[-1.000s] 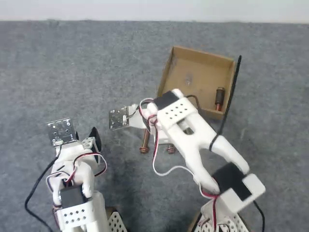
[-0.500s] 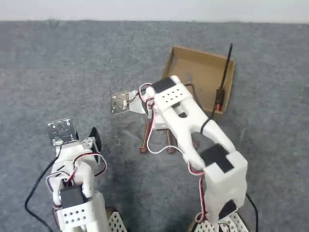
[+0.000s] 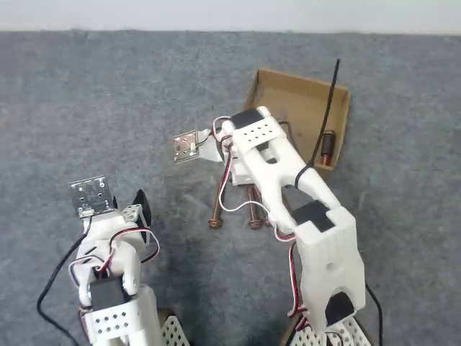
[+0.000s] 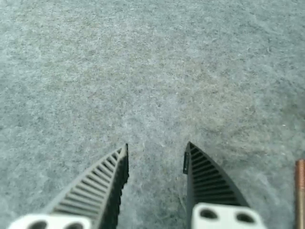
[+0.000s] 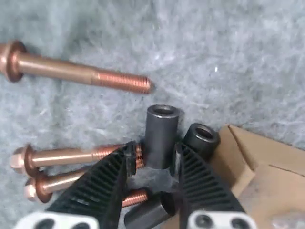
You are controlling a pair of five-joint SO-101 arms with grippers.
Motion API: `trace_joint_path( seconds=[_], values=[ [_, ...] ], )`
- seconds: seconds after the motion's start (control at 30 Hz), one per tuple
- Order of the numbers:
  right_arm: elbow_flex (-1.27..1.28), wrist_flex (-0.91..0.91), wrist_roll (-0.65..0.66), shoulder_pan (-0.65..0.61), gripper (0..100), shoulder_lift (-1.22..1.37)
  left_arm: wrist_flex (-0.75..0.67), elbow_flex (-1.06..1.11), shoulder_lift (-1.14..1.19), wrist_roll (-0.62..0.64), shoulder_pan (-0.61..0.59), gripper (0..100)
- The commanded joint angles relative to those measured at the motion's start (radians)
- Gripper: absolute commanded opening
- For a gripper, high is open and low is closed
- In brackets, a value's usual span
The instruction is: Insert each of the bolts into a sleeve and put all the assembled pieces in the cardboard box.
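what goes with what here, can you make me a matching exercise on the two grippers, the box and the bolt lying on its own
1 left gripper
2 right gripper
3 box
4 lone bolt

a lies flat on the carpet
b straddles an upright sleeve
c open over bare carpet
d holds one assembled piece

Pairs: 1-c, 2-b, 3-d, 4-a

Left arm (image 3: 108,288) and right arm (image 3: 317,238): white plastic shells, black servo blocks, dotted hole grids. Red, white and black wires (image 3: 229,209) loop along both; thin black cable (image 3: 325,119) on the right one. Square metal wrist plates (image 3: 92,196) with screws. Left gripper (image 4: 157,148) and right gripper (image 5: 155,145): black ribbed tapered fingers, white bases with round holes.
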Motion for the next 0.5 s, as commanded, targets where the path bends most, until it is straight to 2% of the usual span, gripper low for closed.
trace_joint_path(
  seconds=[0.0,0.37,0.47],
  values=[
    [-0.054,-0.002,0.037,0.035,11.5,0.013,-0.018,-0.007,-0.023,-0.017,-0.005,18],
    [-0.054,-0.059,0.040,0.035,10.8,0.081,-0.018,-0.007,-0.023,-0.017,-0.005,18],
    [-0.054,-0.081,0.040,0.036,3.6,0.116,-0.018,-0.007,-0.023,-0.017,-0.005,18]
  ],
)
